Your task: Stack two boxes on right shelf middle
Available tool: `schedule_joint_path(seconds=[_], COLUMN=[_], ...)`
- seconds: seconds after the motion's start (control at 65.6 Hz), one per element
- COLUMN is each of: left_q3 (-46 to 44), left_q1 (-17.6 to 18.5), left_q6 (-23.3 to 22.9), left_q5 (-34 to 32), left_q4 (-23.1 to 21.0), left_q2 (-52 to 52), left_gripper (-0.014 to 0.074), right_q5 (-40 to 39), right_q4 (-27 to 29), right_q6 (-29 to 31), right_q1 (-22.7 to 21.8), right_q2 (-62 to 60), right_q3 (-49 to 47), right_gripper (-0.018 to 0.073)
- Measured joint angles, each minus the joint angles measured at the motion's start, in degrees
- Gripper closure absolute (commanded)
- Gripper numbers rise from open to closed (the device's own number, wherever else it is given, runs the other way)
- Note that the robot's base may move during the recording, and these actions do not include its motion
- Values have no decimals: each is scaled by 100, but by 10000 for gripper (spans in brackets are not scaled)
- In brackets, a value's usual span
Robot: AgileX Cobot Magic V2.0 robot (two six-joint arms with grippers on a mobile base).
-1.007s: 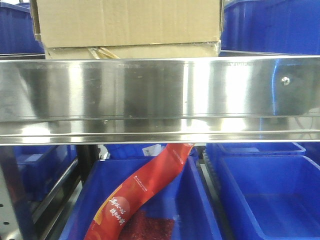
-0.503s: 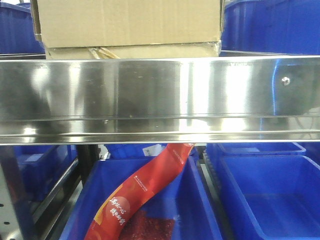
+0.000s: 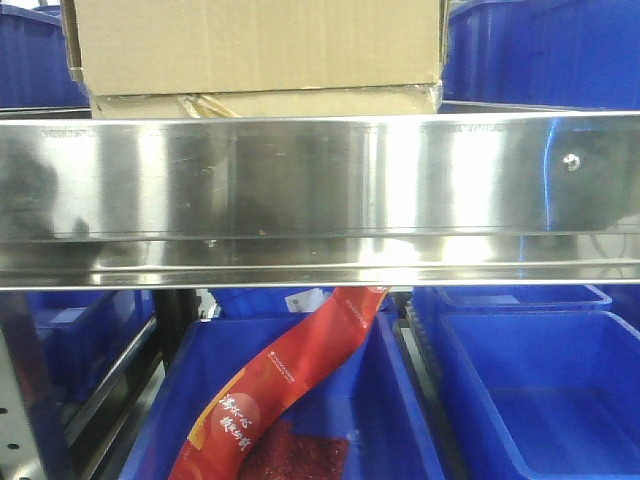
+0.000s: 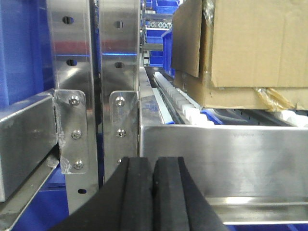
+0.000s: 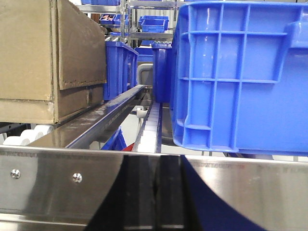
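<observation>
Two brown cardboard boxes sit stacked on the steel shelf (image 3: 320, 180). The upper box (image 3: 255, 40) rests on a lower box (image 3: 300, 102) with peeling yellowish tape. The stack also shows at the upper right of the left wrist view (image 4: 250, 43) and at the left of the right wrist view (image 5: 29, 53). My left gripper (image 4: 154, 192) is shut and empty, in front of the shelf lip (image 4: 231, 159), left of the boxes. My right gripper (image 5: 153, 192) is shut and empty, close to the lip (image 5: 48, 178), right of the boxes. Neither gripper shows in the front view.
A blue bin (image 5: 240, 72) stands on the shelf right of the boxes, with more blue bins (image 3: 540, 50) behind. Steel uprights (image 4: 91, 72) stand at the shelf's left end. Below, blue bins (image 3: 530, 390) hold a red packet (image 3: 290, 380). White roller tracks (image 4: 178, 101) run along the shelf.
</observation>
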State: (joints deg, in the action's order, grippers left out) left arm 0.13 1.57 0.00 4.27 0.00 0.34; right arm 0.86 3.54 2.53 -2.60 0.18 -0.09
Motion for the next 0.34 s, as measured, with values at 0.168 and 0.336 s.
schedule_joint_path(seconds=[0.168, 0.336], left_q3=[0, 0], left_q1=[0, 0], left_q6=[0, 0], left_q5=[0, 0], left_q4=[0, 0], left_q2=[0, 0], left_gripper=[707, 707], right_q5=[0, 0], right_q4=[0, 0], right_q6=[0, 0], right_q1=[0, 0], right_q2=[0, 0], right_q3=[0, 0], right_gripper=[721, 721])
